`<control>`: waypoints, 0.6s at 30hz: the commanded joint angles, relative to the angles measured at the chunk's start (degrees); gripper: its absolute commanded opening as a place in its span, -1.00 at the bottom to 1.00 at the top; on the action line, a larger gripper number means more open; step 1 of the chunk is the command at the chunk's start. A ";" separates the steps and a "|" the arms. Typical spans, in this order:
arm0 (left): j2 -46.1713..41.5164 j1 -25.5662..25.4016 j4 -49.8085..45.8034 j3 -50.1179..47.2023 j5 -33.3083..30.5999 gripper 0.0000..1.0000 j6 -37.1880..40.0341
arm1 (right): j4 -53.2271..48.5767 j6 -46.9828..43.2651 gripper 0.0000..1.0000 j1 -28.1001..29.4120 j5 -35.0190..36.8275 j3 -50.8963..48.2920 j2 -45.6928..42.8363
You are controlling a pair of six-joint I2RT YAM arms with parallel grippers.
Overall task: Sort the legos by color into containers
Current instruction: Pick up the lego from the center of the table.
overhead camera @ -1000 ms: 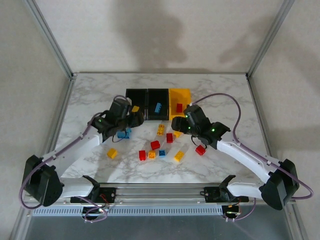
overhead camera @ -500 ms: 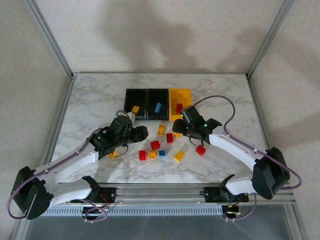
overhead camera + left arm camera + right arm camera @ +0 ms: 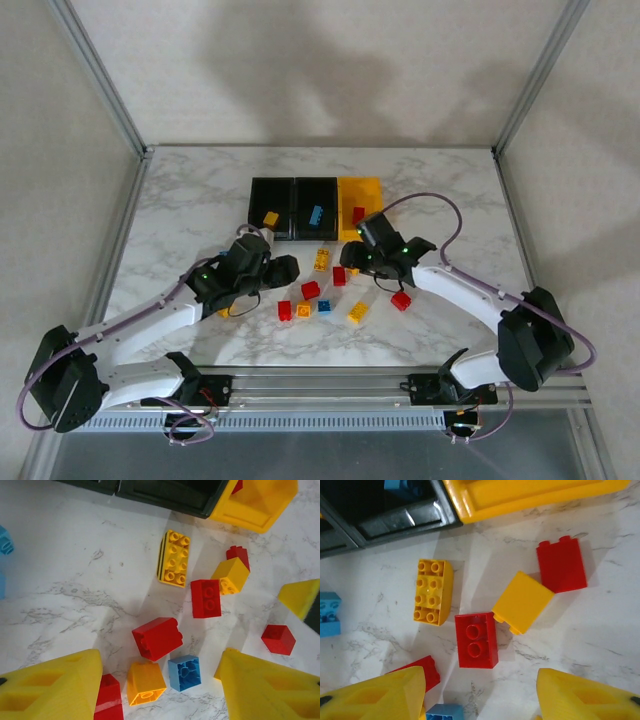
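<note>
- Fingers (image 3: 50,690) of the left gripper (image 3: 157,685): yellow plastic, matt, with fine layered ridges running across the faces.
- Fingers (image 3: 585,695) of the right gripper (image 3: 480,690): same ridged, matt yellow plastic.
- Red two-stud brick (image 3: 476,640) just ahead of the right jaws: hard moulded plastic, glossy, soft highlights on the studs.
- Yellow eight-stud brick (image 3: 433,598) ahead and to the left of those jaws: like plastic, glossy.
- Table top (image 3: 60,555) beneath both pairs of jaws: white with grey marble veining, smooth, low sheen.
- Black bins (image 3: 400,520) beyond the right jaws: smooth plastic, rim shiny where it catches light.
- Yellow bin (image 3: 520,495) next to them: smooth plastic, satin.
</note>
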 commanded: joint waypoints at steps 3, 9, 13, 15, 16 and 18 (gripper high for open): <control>-1.47 -0.64 0.53 -2.12 -0.75 0.27 -1.99 | 3.10 -1.20 0.10 2.15 -2.77 -0.54 5.46; -1.61 -0.73 0.38 -2.65 -0.89 0.27 -2.14 | 3.38 -1.28 0.08 3.02 -2.78 1.05 10.35; -1.60 -0.73 0.64 -2.91 -0.93 0.27 -2.34 | 3.35 -1.44 0.12 3.20 -2.31 2.57 13.39; -1.68 -0.73 0.57 -2.95 -1.13 0.27 -2.37 | 3.37 -1.62 0.12 3.31 -2.41 3.34 14.86; -1.77 -0.74 0.51 -2.98 -1.15 0.27 -2.43 | 3.28 -1.69 0.12 3.51 -2.28 3.66 15.56; -1.95 -0.76 0.51 -3.13 -1.24 0.27 -2.49 | 3.36 -1.94 0.12 3.79 -2.19 4.46 16.63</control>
